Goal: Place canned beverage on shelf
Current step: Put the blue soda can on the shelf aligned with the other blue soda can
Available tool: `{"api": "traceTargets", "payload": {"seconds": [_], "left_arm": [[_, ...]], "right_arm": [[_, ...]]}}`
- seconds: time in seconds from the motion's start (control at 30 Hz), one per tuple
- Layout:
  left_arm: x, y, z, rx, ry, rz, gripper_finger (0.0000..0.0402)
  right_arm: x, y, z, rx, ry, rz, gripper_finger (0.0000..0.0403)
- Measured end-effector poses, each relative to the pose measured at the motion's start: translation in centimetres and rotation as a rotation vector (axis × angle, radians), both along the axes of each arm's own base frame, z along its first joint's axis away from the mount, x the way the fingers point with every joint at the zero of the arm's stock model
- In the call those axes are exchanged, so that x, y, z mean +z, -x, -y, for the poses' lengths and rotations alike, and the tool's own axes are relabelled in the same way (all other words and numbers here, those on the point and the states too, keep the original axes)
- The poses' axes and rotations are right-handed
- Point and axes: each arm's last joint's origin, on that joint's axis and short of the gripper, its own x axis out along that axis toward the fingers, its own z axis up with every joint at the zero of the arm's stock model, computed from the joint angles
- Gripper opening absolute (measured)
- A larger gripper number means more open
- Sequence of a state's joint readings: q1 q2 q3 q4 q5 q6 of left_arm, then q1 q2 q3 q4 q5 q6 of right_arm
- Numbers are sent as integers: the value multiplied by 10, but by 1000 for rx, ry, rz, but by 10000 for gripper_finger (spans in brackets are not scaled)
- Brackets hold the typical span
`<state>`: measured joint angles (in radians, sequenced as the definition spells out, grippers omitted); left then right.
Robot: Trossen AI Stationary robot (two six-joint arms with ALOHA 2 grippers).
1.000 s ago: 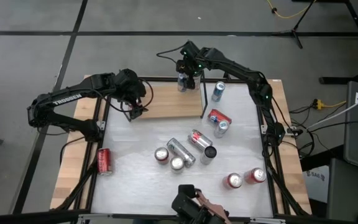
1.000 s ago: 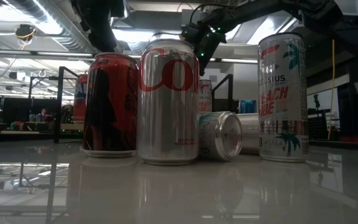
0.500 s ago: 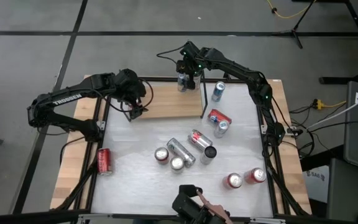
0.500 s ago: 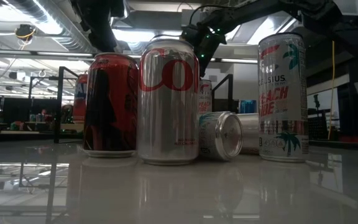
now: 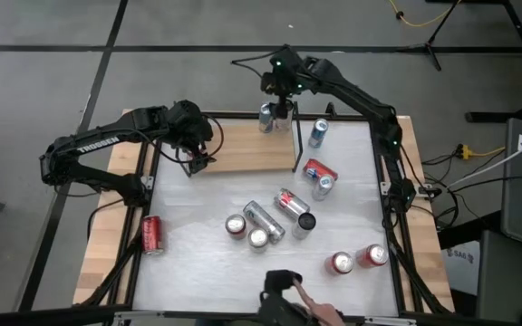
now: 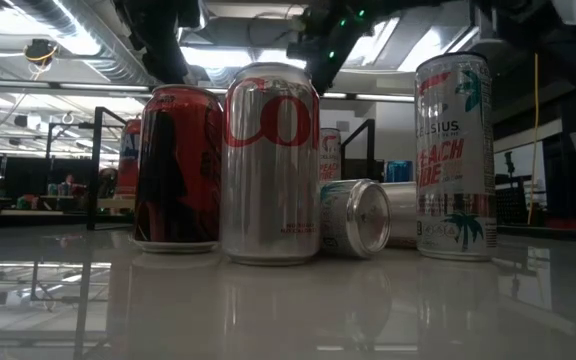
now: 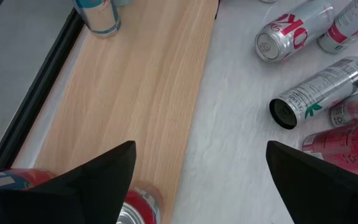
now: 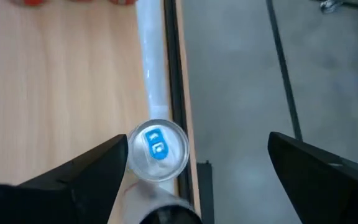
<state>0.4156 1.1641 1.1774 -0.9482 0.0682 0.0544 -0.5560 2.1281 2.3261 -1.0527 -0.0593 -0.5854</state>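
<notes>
Since a second ago, the blue-topped can [image 5: 266, 117] has been left standing beside another can at the far right corner of the shelf [image 5: 243, 149], and our right gripper [image 5: 284, 83] has lifted off it and pulled back toward twelve o'clock. The can stands upright, long axis vertical, just inside the black rail [image 8: 171, 74] at the shelf's far edge; in the right wrist view its lid [image 8: 156, 150] sits below and between the spread fingers [image 8: 86, 171], which are wide apart and hold nothing. So we judge this placement done, and the coming move turns on the loose cans on the white table [image 5: 198, 226]: the nearest, a slim blue can [image 5: 317, 133], lies at about four o'clock from the right gripper, just past the shelf's right rail, clearly closer to our right arm. Our left gripper [image 5: 198, 161] waits over the shelf's left end, fingers [image 7: 86, 180] wide and empty, with a red can [image 7: 135, 208] just below it.
</notes>
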Motion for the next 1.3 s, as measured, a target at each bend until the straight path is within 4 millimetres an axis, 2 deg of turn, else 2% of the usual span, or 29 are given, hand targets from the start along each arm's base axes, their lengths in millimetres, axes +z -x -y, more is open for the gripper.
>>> {"api": "traceTargets", "payload": {"seconds": [0.23, 0.5, 0.67, 0.83, 1.1, 1.2, 1.3], "left_arm": [[2, -3, 1, -11, -11, 30, 352], [6, -14, 6, -50, -43, 110, 352], [10, -23, 9, -76, -69, 178, 352], [10, -32, 13, -101, -75, 204, 352], [0, -45, 17, -113, -57, 180, 352], [-6, -53, 15, -116, -53, 165, 352], [-12, -60, 13, -108, -55, 144, 352]], "right_arm": [[43, 33, -27, -41, 6, 2, 376], [65, 80, -55, -107, -176, -98, 376], [73, 103, -71, -83, -265, -151, 376], [62, 128, -84, -87, -290, -179, 376], [18, 175, -87, -182, -204, -79, 376], [-1, 183, -83, -211, -183, -39, 376], [-22, 182, -78, -225, -175, -25, 376]]}}
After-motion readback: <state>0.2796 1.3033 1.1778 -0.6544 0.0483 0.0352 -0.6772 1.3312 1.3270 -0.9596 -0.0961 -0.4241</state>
